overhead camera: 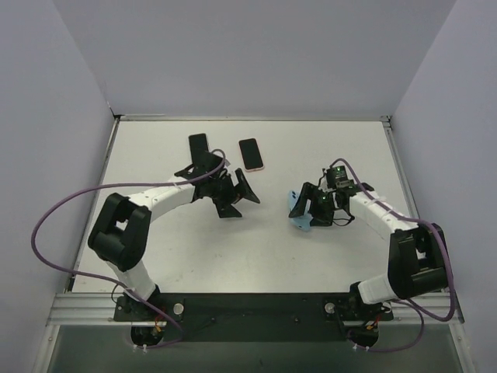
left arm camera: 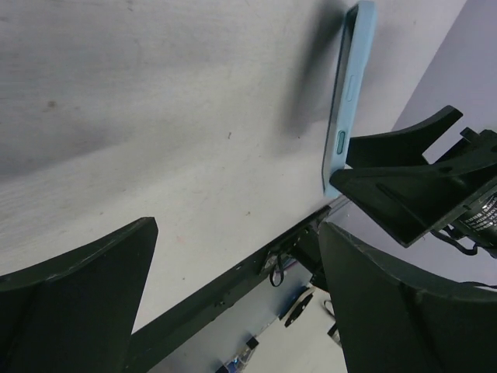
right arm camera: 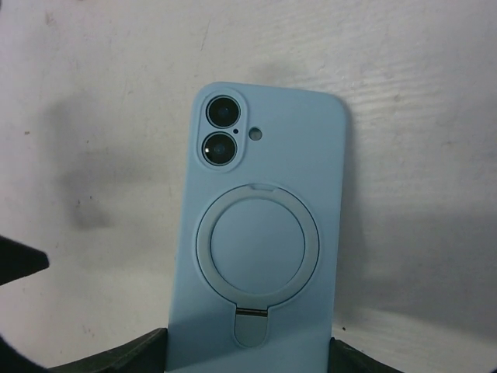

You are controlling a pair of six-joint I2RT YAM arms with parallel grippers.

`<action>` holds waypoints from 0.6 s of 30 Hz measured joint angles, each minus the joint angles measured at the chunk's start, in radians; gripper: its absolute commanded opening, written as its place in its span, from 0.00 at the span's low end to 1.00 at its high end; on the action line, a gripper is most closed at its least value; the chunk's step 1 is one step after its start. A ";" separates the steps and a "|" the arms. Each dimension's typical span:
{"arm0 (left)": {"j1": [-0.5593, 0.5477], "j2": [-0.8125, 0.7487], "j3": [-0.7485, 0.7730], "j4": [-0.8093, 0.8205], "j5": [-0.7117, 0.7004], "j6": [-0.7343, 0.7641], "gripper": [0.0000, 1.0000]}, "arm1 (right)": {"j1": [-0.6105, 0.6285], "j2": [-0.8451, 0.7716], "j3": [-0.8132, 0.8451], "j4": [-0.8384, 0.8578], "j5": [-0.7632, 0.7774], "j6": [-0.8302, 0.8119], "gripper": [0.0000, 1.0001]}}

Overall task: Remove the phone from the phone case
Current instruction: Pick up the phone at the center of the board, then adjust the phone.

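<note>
Right gripper: clamped partway closed on the lower end of a light-blue silicone phone case, one finger on each long edge.
Case: its back faces my right wrist, with the round ring stand folded flat at the centre. From my left gripper I see only its thin side edge. I cannot tell whether its far end touches the counter.
Phone in the case: two dark lenses show through the corner cutout; everything else is hidden behind the case back.
Left gripper: fingers spread as wide as they go, nothing between them. It hovers over the white counter, apart from the case and pointing towards it.
Beyond my left gripper: a black slab phone and a pink-edged phone with a dark screen lie flat, near each other and well apart from my right gripper.
</note>
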 measured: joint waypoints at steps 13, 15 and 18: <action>-0.164 0.256 0.087 0.236 0.153 -0.070 0.90 | 0.099 -0.151 -0.171 0.039 -0.077 -0.024 0.00; -0.171 0.288 0.098 0.257 0.158 -0.082 0.89 | 0.109 -0.151 -0.175 0.042 -0.077 -0.026 0.00; -0.184 0.333 0.121 0.265 0.160 -0.100 0.84 | 0.121 -0.151 -0.179 0.046 -0.077 -0.027 0.00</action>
